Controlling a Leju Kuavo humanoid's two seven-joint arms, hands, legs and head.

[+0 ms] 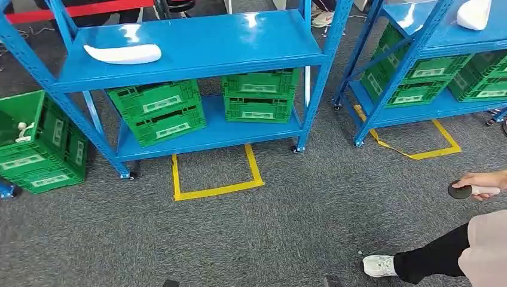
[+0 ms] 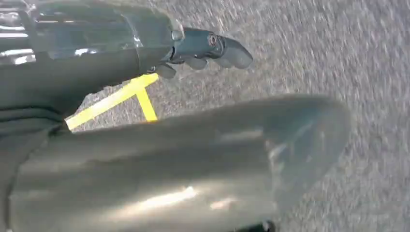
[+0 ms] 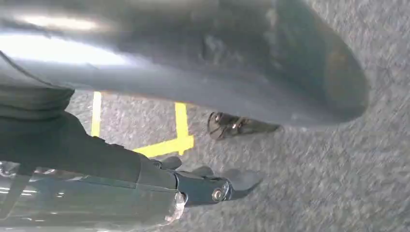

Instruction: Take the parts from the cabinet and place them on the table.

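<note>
A smooth white curved plastic part [image 1: 122, 54] lies on the blue metal cabinet [image 1: 197, 42] above ribbed green plastic crates [image 1: 158, 110], while the left hand [image 2: 208, 50] and right hand [image 3: 203, 186] hang empty, fingers loosely extended over grey carpet [image 1: 269, 233].

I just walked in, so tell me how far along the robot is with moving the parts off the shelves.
Nothing looks done: a white part lies on the near rack's top shelf, another on the right rack. Nothing is in hand: the left hand and right hand hang over the carpet, holding nothing. All is left: step to the rack, pick each part, carry it to the table.
</note>
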